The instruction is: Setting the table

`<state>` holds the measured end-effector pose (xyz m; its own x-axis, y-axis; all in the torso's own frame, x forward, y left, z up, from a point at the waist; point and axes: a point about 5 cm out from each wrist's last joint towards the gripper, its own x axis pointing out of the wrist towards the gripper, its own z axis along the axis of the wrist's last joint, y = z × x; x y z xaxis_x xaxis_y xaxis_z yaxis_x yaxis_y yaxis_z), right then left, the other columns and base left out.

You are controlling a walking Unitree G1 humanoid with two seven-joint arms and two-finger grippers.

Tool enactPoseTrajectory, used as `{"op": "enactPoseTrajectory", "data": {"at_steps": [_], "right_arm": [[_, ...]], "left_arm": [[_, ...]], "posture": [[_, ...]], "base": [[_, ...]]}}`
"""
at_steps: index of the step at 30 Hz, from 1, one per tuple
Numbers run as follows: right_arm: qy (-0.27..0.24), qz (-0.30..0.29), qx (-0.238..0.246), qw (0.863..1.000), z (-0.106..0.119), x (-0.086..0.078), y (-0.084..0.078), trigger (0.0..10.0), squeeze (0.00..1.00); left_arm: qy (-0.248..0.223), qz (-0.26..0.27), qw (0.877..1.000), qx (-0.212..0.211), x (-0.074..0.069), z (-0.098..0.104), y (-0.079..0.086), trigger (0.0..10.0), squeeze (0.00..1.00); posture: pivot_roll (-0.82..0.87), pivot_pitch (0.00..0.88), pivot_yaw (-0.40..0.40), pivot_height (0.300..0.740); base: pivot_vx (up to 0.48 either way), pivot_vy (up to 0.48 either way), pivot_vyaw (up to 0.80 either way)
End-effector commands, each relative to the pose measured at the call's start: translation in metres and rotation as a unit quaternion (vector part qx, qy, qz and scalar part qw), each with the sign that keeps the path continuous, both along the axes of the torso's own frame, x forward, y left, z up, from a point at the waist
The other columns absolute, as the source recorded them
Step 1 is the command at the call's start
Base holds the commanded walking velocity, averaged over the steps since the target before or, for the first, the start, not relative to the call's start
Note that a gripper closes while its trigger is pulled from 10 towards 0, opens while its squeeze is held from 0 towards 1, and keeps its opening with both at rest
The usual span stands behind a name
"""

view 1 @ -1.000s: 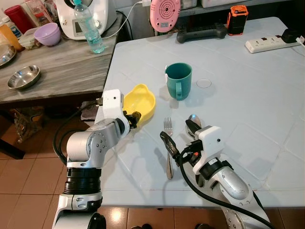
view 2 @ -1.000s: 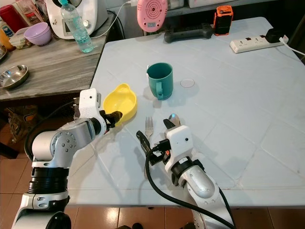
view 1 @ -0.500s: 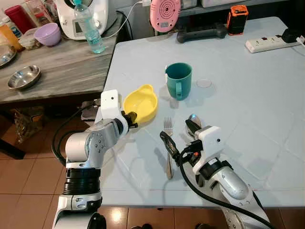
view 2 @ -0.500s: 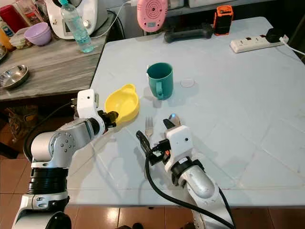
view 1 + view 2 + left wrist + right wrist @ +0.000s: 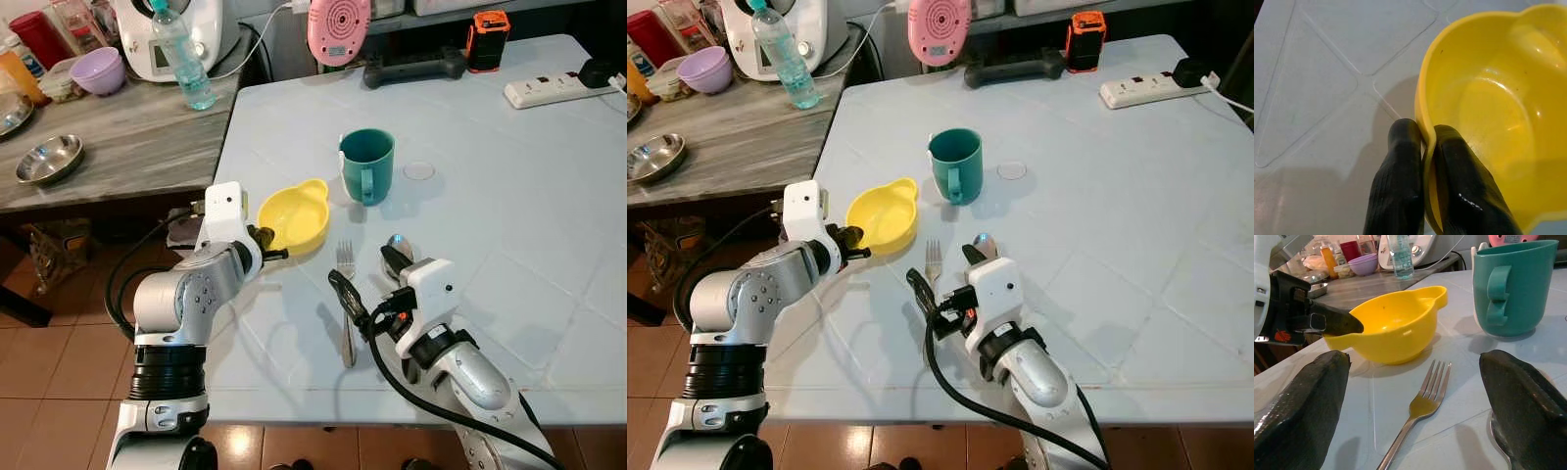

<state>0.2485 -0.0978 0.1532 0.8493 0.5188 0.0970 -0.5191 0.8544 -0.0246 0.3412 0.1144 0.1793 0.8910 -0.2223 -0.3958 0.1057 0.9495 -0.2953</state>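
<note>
A yellow bowl (image 5: 294, 217) rests on the pale table (image 5: 509, 196), left of a teal mug (image 5: 367, 164). My left gripper (image 5: 267, 245) is shut on the bowl's near rim; the left wrist view has one finger (image 5: 1400, 186) outside the rim and one inside the yellow bowl (image 5: 1493, 107). A fork (image 5: 346, 294) lies on the table nearer me, with a spoon (image 5: 395, 257) to its right, partly hidden by my right arm. My right gripper (image 5: 370, 284) hovers open over them; in the right wrist view its fingertips (image 5: 1308, 396) straddle the fork (image 5: 1420, 406).
A wooden counter (image 5: 118, 137) to the left carries a water bottle (image 5: 182, 59), a steel bowl (image 5: 49, 157) and a purple bowl (image 5: 101, 70). At the table's far edge are a pink fan (image 5: 339, 27), an orange device (image 5: 489, 39) and a power strip (image 5: 558, 90).
My left gripper has turned and slid the yellow bowl rightward, toward the mug; its handle tab now points to the far right. The right arm has stayed put.
</note>
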Motion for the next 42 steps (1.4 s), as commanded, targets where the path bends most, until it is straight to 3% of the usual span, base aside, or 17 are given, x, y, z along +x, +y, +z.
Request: {"op": "enactPoseTrajectory", "data": {"at_steps": [1, 10, 16, 18, 23, 26, 29, 33, 36, 37, 39, 42], "right_arm": [[0.018, 0.009, 0.003, 1.0, -0.006, -0.001, 0.005, 10.0, 0.0], [0.016, 0.009, 0.002, 1.0, -0.006, 0.0, 0.005, 10.0, 0.0], [0.014, 0.01, 0.001, 1.0, -0.006, 0.001, 0.005, 10.0, 0.0], [0.012, 0.009, -0.002, 1.0, -0.006, 0.003, 0.002, 10.0, 0.0], [0.01, 0.005, -0.003, 1.0, -0.006, 0.005, -0.001, 10.0, 0.0], [0.008, 0.01, -0.006, 1.0, -0.005, 0.007, 0.0, 10.0, 0.0], [0.004, 0.014, -0.008, 1.0, -0.004, 0.01, 0.0, 10.0, 0.0], [0.003, 0.019, -0.009, 1.0, -0.004, 0.012, -0.001, 10.0, 0.0], [-0.002, 0.025, -0.01, 1.0, -0.002, 0.015, -0.001, 10.0, 0.0], [-0.002, 0.025, -0.01, 1.0, -0.002, 0.015, -0.001, 10.0, 0.0], [-0.007, 0.028, -0.011, 1.0, 0.0, 0.016, -0.002, 10.0, 0.0], [-0.011, 0.027, -0.009, 1.0, 0.002, 0.018, -0.002, 10.0, 0.0]], "left_arm": [[0.016, 0.016, 1.0, 0.015, -0.002, -0.009, 0.01, 0.0, 0.0], [0.009, 0.033, 0.999, 0.019, -0.002, -0.011, 0.016, 0.0, 0.0], [-0.004, 0.116, 0.993, 0.019, -0.002, -0.013, 0.042, 0.0, 0.0], [-0.039, 0.144, 0.989, 0.011, -0.005, -0.009, 0.06, 0.0, 0.0], [-0.114, 0.147, 0.982, 0.032, -0.01, 0.005, 0.075, 0.0, 0.0], [-0.153, 0.165, 0.974, 0.019, -0.018, 0.011, 0.089, 0.0, 0.0], [-0.194, 0.202, 0.96, 0.034, -0.041, 0.006, 0.114, 0.0, 0.0], [-0.227, 0.192, 0.951, 0.085, -0.057, -0.003, 0.115, 0.0, 0.0], [-0.227, 0.23, 0.943, 0.074, -0.075, -0.017, 0.116, 0.0, 0.0], [-0.227, 0.23, 0.943, 0.074, -0.075, -0.017, 0.116, 0.0, 0.0], [-0.233, 0.226, 0.94, 0.105, -0.082, -0.021, 0.108, 0.0, 0.0], [-0.252, 0.215, 0.935, 0.129, -0.089, -0.022, 0.101, 1.4, 0.0]], "posture": [[-0.21, 0.164, 0.211, 0.74], [-0.21, 0.162, 0.212, 0.74], [-0.2, 0.153, 0.207, 0.74], [-0.21, 0.146, 0.197, 0.74], [-0.19, 0.138, 0.177, 0.74], [-0.19, 0.133, 0.171, 0.74], [-0.18, 0.126, 0.159, 0.74], [-0.17, 0.119, 0.141, 0.74], [-0.17, 0.112, 0.121, 0.74], [-0.17, 0.112, 0.121, 0.74], [-0.16, 0.109, 0.11, 0.74], [-0.16, 0.108, 0.103, 0.74]], "base": [[0.0, 0.0, 0.0], [0.0, 0.0, 0.0], [0.0, 0.0, 0.0], [0.0, 0.0, 0.0], [0.0, 0.0, 0.0], [0.0, 0.0, 0.0], [0.0, 0.0, 0.0], [0.0, 0.0, 0.0], [0.0, 0.0, 0.0], [0.0, 0.0, 0.0], [0.0, 0.0, 0.0], [0.0, 0.0, 0.0]]}}
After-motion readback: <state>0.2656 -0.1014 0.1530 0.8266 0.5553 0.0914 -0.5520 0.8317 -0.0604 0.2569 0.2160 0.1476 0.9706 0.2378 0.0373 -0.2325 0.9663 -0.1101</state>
